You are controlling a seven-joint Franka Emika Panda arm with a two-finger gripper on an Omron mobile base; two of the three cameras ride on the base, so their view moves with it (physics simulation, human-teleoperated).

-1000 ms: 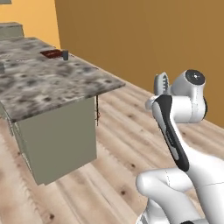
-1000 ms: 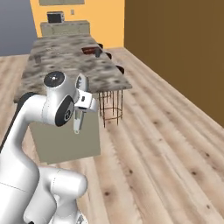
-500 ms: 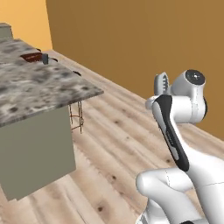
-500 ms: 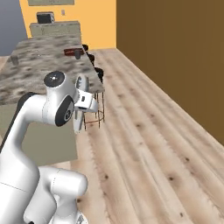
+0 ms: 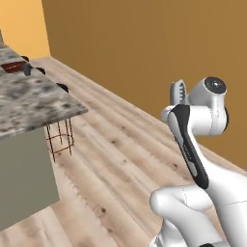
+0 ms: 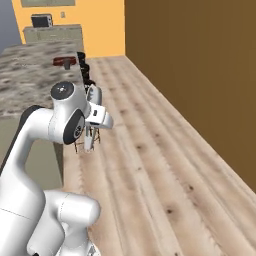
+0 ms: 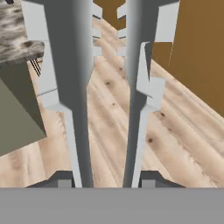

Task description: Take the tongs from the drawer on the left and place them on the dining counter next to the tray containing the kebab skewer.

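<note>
Tool clamps the tongs between narrowly parted jaws, arms pointing forward, carried clear of the floor; the tray waits at ten o'clock on the surface.

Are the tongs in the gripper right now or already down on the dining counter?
In the gripper: the tongs rise between its fingertips, both long arms held over the wood floor, off the dining counter.

Kitchen, granite dining counter (stools alongside)
</note>
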